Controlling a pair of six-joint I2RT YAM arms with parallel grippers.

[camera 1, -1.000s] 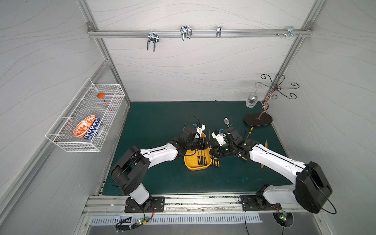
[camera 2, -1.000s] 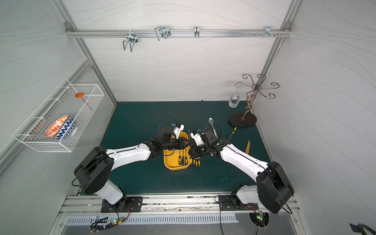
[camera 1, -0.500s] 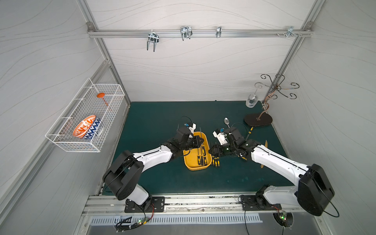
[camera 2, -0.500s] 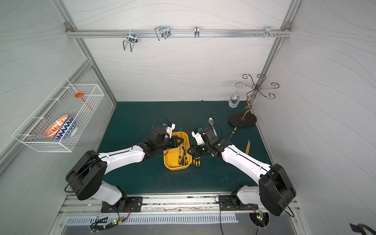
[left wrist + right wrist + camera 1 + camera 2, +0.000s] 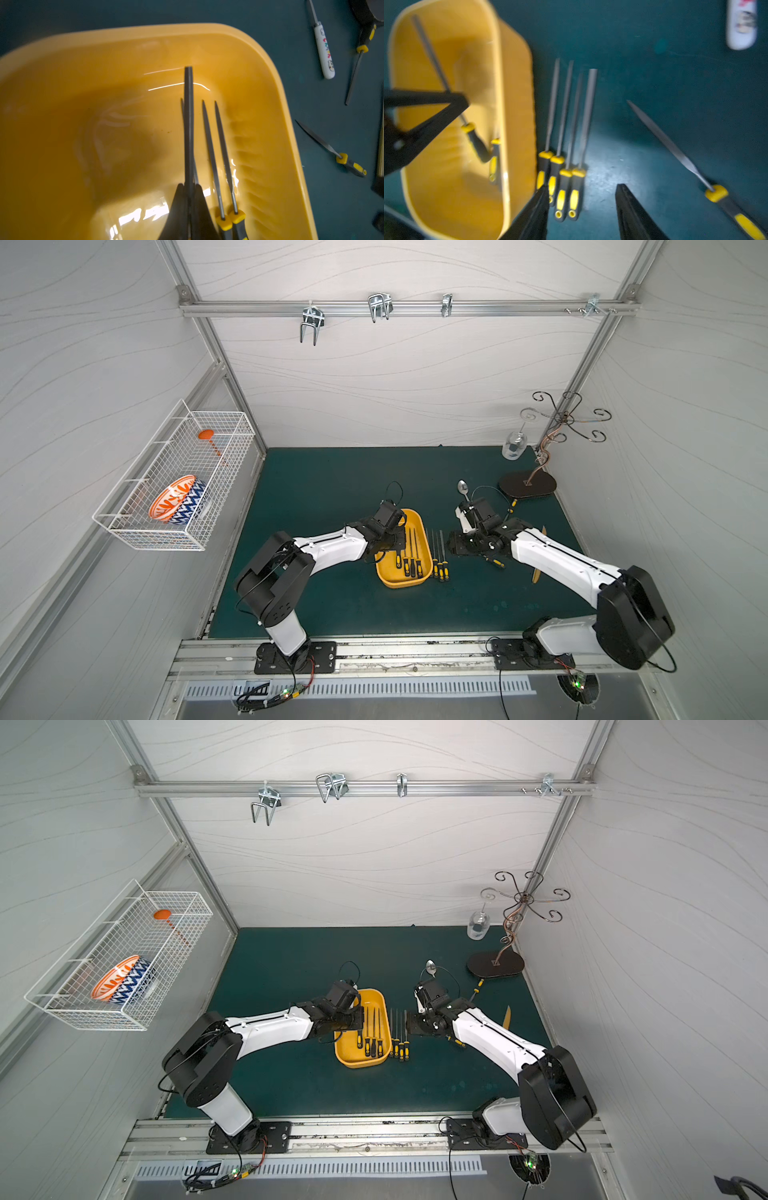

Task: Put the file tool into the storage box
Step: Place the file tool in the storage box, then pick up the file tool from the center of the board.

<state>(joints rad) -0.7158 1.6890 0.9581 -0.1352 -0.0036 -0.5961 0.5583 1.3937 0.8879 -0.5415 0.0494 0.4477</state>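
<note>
Our left gripper (image 5: 189, 186) pinches one file (image 5: 188, 124) by its blade over the storage box (image 5: 83, 104); four files (image 5: 566, 124) lie just beside it; our right gripper (image 5: 581, 187) gapes empty above them; we judge them stiff, light and slick, best taken by the handles (image 5: 562, 199).

A robot lab cell: white panelled walls (image 5: 374, 385); aluminium framing (image 5: 407, 308); green mat (image 5: 332, 481); arms (image 5: 332, 545) bolted to a rail (image 5: 415, 657).
</note>
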